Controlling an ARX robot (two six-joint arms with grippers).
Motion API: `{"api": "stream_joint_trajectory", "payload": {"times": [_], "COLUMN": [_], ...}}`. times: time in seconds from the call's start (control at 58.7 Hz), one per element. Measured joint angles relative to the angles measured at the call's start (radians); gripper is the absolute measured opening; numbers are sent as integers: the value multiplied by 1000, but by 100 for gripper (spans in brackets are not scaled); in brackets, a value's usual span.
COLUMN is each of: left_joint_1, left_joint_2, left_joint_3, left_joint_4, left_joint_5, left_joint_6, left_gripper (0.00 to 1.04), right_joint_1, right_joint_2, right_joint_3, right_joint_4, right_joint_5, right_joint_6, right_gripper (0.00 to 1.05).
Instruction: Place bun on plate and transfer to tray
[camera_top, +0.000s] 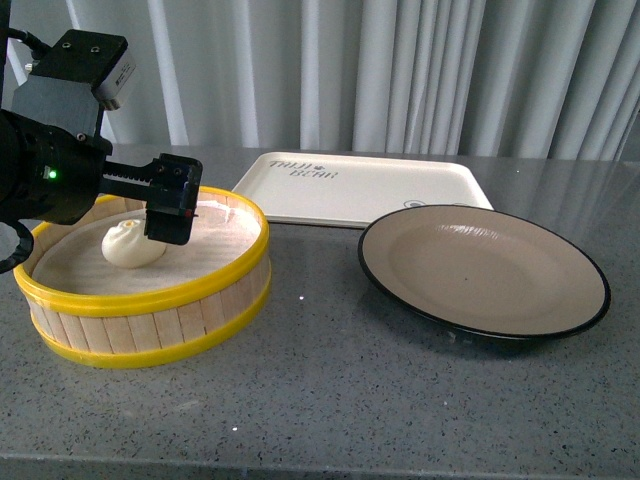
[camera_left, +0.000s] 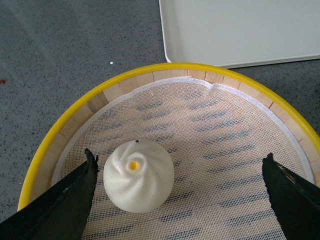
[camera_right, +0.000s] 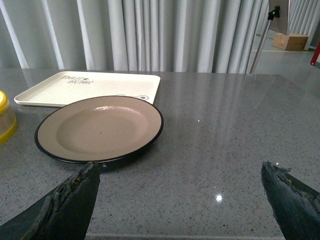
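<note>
The white pleated bun (camera_left: 138, 175) with its yellow dot lies inside a yellow-rimmed wooden steamer basket (camera_top: 150, 345) at the left of the table. My left gripper (camera_left: 179, 156) hangs open just above the basket's mesh. The bun (camera_top: 132, 245) sits close to one finger (camera_left: 70, 200), and the other finger stands well away from it. To the right, the empty beige plate (camera_top: 485, 270) with a black rim rests on the table. The cream tray (camera_top: 370, 190) lies behind it. My right gripper (camera_right: 178, 165) is open over bare tabletop near the plate (camera_right: 100, 130), holding nothing.
The grey speckled table (camera_top: 330, 400) runs to a front edge near the camera. Grey curtains hang behind the table. A corner of the tray (camera_left: 240, 30) lies just beyond the basket's rim (camera_left: 150, 67). A stand and a box (camera_right: 290, 41) show far off.
</note>
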Motion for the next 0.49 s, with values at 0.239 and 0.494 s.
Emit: {"api": "stream_joint_trajectory", "payload": {"times": [0.239, 0.494], "left_joint_1": [1, 3], "left_joint_2": [44, 69], "left_joint_3": [50, 58], "left_joint_4": [-12, -27], "left_joint_5": [-24, -29], "left_joint_6": [-42, -39], "left_gripper": [98, 98], "right_joint_1": [0, 0], "right_joint_2": [0, 0], "right_joint_3": [0, 0], "right_joint_4": [0, 0], "right_joint_5": [0, 0], "right_joint_6": [0, 0], "right_gripper": [96, 96]}}
